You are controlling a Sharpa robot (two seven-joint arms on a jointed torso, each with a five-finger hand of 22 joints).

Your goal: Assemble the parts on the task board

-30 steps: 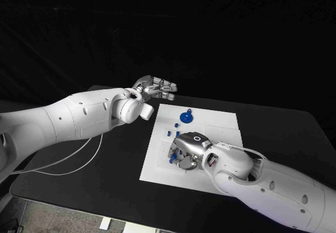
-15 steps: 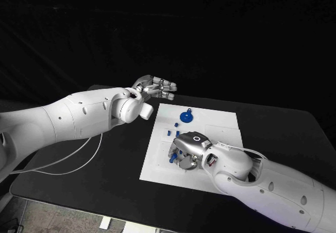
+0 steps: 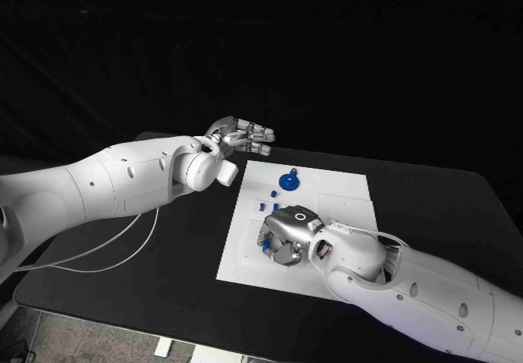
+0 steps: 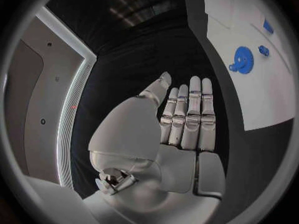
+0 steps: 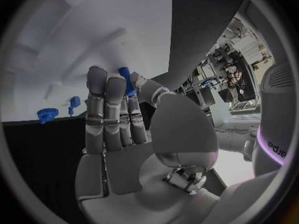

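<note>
Two glossy white rounded arms, each ending in a silver metal hand: left hand (image 3: 242,137) at upper centre, right hand (image 3: 290,233) at lower centre. A thin white cable (image 3: 103,253) loops under the left arm.

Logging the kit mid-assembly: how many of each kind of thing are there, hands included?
task board: 1
blue gear: 1
small blue parts lying loose on the board: 4, as far as I can tell
blue part at the right hand's fingers: 1
hands, left hand and right hand: 2
Total: 9
</note>
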